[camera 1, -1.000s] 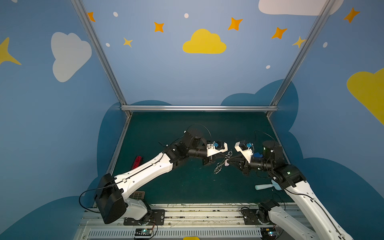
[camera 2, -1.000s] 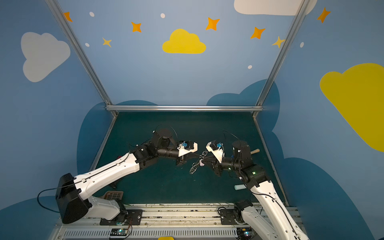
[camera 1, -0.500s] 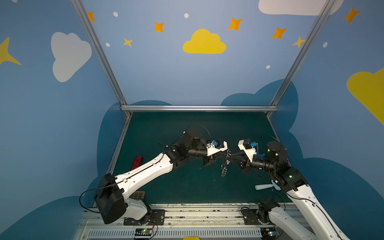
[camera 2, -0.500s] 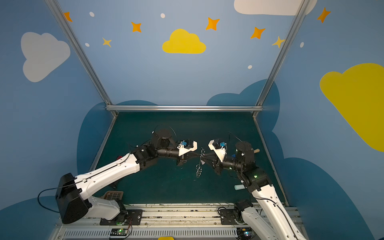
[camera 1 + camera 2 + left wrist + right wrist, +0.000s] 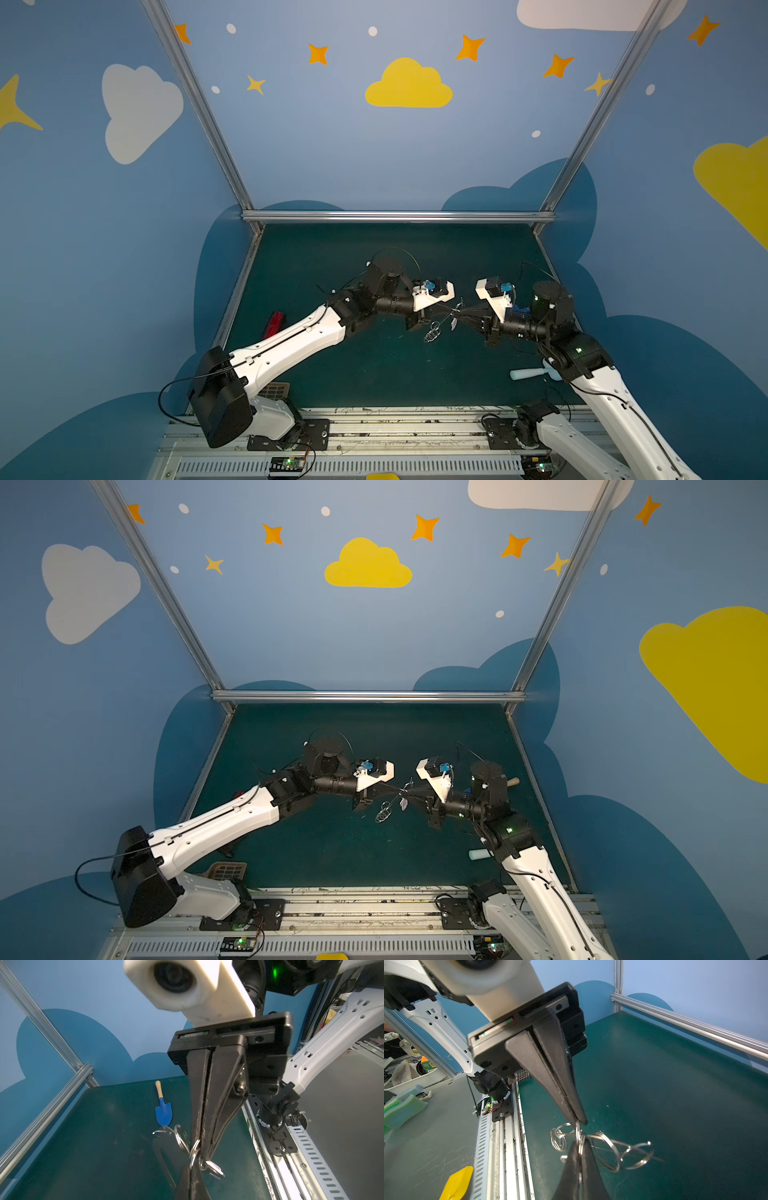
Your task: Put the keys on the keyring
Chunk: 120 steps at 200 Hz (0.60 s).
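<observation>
Nearest, the pale blue spatula (image 5: 528, 374) and the red gadget (image 5: 274, 325) lay untouched on the mat (image 5: 374, 374). Farther in, above mid-mat, the claws met tip to tip. The left gripper (image 5: 579, 1121) and right gripper (image 5: 204, 1154) were each pinched fully together on a split ring of the keyring (image 5: 432, 332), which hung between them. A small pale piece dangled just under the right tips. Whether it was threaded could not be told, so the joining looked under way, not finished.
</observation>
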{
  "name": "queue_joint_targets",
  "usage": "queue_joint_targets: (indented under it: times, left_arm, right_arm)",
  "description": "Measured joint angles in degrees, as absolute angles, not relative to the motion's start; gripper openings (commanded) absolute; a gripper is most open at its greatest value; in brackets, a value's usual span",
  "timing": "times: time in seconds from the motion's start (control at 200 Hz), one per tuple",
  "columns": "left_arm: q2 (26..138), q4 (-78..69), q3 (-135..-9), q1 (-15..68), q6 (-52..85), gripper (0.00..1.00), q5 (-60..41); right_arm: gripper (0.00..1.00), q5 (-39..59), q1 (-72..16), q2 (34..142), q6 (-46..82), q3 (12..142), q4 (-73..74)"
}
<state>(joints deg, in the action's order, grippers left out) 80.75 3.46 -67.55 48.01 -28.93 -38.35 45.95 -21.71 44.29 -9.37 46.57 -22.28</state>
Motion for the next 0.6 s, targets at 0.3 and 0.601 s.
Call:
queue_joint_targets:
  times: [0.3, 0.601]
  left_arm:
    - [83.6, 12.5, -74.2, 48.9, -35.7, 0.2, -37.3]
    - [86.7, 24.1, -80.5, 50.5, -44.5, 0.2, -34.3]
  right_arm:
    - [0.0, 46.1, -21.7, 47.0, -12.0, 49.1, -26.9]
    - [0.0, 45.5, -21.5, 48.2, -14.9, 51.4, -32.5]
